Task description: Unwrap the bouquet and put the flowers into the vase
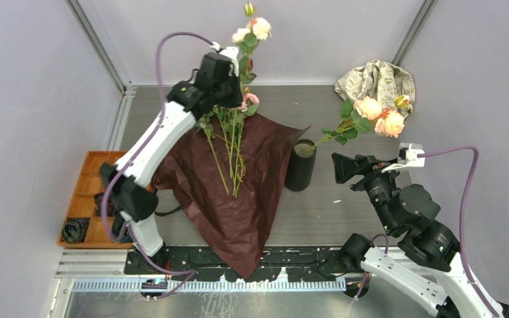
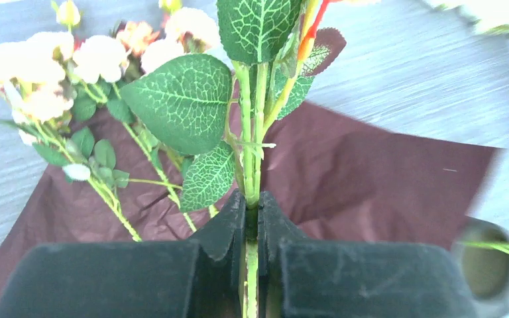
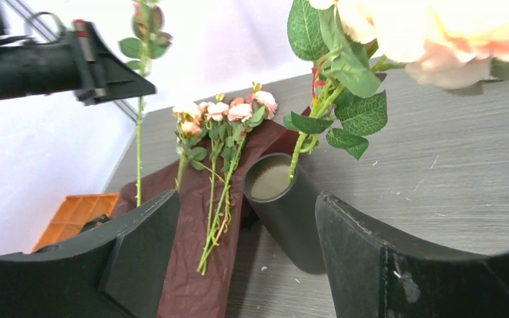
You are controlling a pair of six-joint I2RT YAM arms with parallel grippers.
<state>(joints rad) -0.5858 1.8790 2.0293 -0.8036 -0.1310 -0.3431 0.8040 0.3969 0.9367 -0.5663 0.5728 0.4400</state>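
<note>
Left gripper point(image 2: 252, 211) is clamped tight on a rose stem point(image 2: 252, 152), holding it upright above the opened dark red wrapping paper point(image 1: 238, 205), where the other flowers point(image 1: 232, 142) lie loose. Right gripper point(image 3: 246, 228) hangs with its jaws wide apart just beside the black vase point(image 1: 300, 165), which already holds a peach rose spray point(image 1: 379, 116). The transfer step appears to be in hand. The next move likely calls for carrying the stem across and lowering its foot into the vase's narrow mouth.
</note>
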